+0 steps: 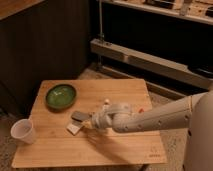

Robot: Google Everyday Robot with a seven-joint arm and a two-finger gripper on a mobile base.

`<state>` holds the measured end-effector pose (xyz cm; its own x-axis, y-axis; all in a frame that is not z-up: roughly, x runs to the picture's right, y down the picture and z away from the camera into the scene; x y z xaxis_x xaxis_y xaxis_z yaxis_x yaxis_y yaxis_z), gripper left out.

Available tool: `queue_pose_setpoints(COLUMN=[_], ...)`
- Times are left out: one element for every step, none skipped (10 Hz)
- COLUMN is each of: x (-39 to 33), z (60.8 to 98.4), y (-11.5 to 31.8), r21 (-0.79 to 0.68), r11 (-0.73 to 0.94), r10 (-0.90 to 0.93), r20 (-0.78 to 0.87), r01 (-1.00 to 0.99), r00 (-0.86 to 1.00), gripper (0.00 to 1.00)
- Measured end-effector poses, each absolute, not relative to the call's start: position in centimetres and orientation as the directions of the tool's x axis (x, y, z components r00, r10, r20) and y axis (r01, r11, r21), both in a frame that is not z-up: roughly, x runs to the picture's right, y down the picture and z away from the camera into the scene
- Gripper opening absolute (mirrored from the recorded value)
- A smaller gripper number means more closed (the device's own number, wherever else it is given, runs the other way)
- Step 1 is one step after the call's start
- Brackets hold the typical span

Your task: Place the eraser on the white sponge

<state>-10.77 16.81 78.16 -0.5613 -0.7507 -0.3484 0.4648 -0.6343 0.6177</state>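
Eraser (pixel 79 117) = thin flat grey slab, seen against the wooden worktop (pixel 125 145) just below-right of the green plate (pixel 61 96). White sponge (pixel 73 129) sits right at its near edge; touching or a hair apart, can't tell. My hand (pixel 91 122) is low, just right of both, w/ the arm reaching in from the right. Wide, narrow or already pinching sth: can't tell.

Handling, my guess: eraser is light, stiff, prob. rubbery so decent grip, not fragile. A top pinch on sth so thin risks scraping the worktop; across the short sides, near the middle, is the better grip. Sponge is likely soft & light and may scoot if nudged, so set down gently, centred. Paper cup (pixel 23 131) is well apart, no issue.
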Motion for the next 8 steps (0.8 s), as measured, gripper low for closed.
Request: queue_pose_setpoints(x=[-11.12, -11.35, -11.37, -11.42, -11.73, -11.68, -11.65, -11.68], z=[78.12, 78.12, 78.16, 78.18, 78.17, 78.23, 78.25, 78.31], y=[16.88, 16.91, 16.96, 17.02, 17.13, 17.17, 17.21, 17.27], r21=[0.623, 0.626, 0.629, 0.632, 0.638, 0.642, 0.644, 0.645], r11=[-0.634, -0.634, -0.632, -0.631, -0.628, -0.623, -0.621, -0.623], r10=[-0.750, -0.750, -0.751, -0.752, -0.754, -0.760, -0.762, -0.762], r20=[-0.352, -0.354, -0.354, -0.354, -0.358, -0.360, -0.363, -0.373], r01=[0.458, 0.454, 0.453, 0.451, 0.445, 0.447, 0.447, 0.443], r00=[-0.560, -0.559, -0.558, -0.556, -0.550, -0.541, -0.536, -0.530], gripper=[0.00, 0.00, 0.00, 0.00, 0.00, 0.00, 0.00, 0.00])
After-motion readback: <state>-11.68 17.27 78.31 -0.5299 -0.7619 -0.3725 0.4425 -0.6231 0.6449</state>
